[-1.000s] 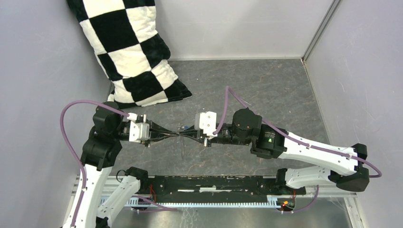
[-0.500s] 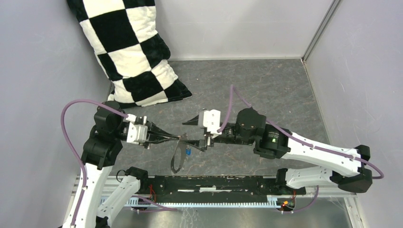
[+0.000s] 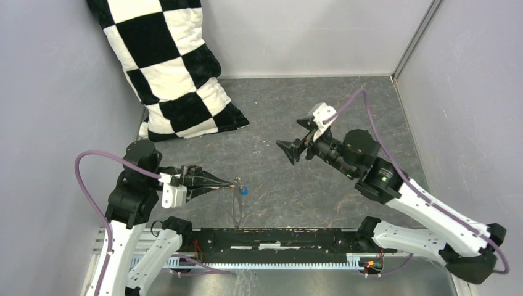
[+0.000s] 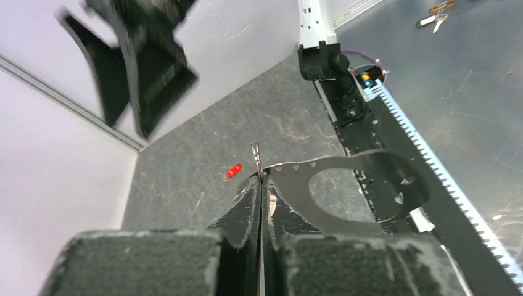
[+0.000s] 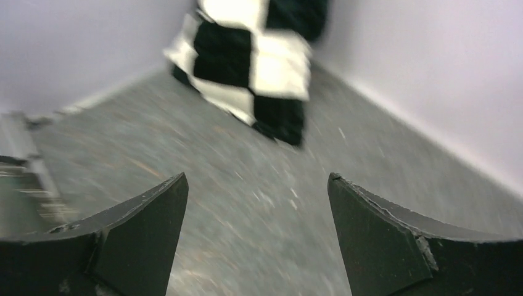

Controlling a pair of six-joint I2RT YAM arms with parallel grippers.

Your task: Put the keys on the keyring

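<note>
Operator: What is the left gripper (image 3: 231,183) doing?

Spotter: You are pinching the keyring (image 4: 345,185) with it, jaws pressed fully together on the flat band. The grey loop is sticking out sideways from the tips.

Operator: And the right gripper (image 3: 296,137)?

Spotter: You are holding it spread wide, gripping nothing, well apart from the keyring. The red key (image 4: 234,170) is lying on the desk (image 3: 345,111). The blue key (image 3: 245,190) is showing just beside the loop; whether it is threaded on, I cannot tell.
</note>
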